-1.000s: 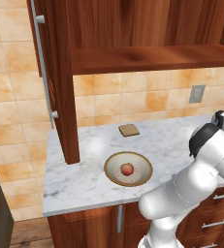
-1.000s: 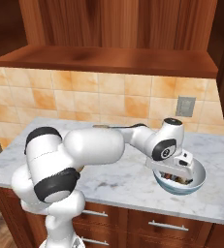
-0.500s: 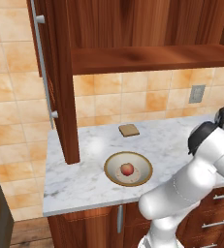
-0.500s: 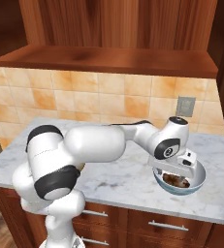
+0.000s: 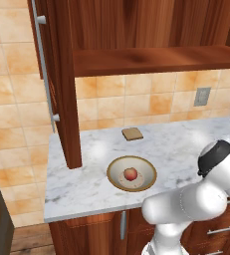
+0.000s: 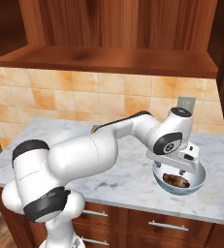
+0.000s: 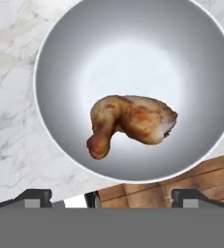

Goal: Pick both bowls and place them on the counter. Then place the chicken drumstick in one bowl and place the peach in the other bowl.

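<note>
Two-finger gripper (image 7: 111, 198) jaws spread wide, holding nothing, above the deep white bowl (image 6: 180, 180) near the marble counter's (image 6: 118, 179) front edge; golden-brown chicken drumstick (image 7: 129, 122) lies inside. Reddish-orange peach (image 5: 131, 174) sits in the shallow tan brown-rimmed bowl (image 5: 132, 174), also near the front edge

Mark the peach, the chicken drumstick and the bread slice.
Small round reddish-orange peach (image 5: 131, 174), left base view, its top.
Golden-brown chicken drumstick (image 7: 133, 120), hand view, meaty middle.
Flat brown square bread slice (image 5: 132, 133), left base view, centre.
</note>
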Controlling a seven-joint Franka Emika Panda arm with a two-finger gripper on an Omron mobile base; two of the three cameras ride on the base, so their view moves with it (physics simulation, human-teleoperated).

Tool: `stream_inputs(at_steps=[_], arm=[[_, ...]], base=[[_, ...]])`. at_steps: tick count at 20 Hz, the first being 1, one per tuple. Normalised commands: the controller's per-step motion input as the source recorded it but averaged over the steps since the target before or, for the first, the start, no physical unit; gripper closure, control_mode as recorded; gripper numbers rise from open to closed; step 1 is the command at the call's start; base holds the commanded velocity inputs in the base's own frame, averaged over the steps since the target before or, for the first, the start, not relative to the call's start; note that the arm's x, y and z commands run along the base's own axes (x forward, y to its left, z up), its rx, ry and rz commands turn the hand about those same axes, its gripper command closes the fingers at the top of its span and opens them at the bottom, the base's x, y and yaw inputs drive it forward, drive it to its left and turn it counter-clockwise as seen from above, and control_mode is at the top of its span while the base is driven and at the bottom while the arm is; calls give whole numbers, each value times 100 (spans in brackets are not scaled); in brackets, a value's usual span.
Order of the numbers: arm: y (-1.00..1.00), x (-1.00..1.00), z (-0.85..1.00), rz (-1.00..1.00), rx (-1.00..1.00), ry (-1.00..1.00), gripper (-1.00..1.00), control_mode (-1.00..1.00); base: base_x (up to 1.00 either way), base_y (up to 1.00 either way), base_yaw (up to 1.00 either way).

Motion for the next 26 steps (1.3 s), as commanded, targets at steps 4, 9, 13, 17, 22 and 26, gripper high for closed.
stream_inputs(at_steps=[4,9,13,17,22,26], arm=[[46,-38,31,0,-7,-4,-100,-100],[52,-41,29,0,-9,-2,-100,-100],[57,-40,28,0,-9,-1,-100,-100],[61,-35,31,0,-11,0,-100,-100],[60,-37,32,0,-13,0,-100,-100],[56,-31,17,0,-12,-2,-100,-100]], base=[[0,0,0],[0,0,0],[0,0,0],[0,0,0],[0,0,0],[0,0,0]])
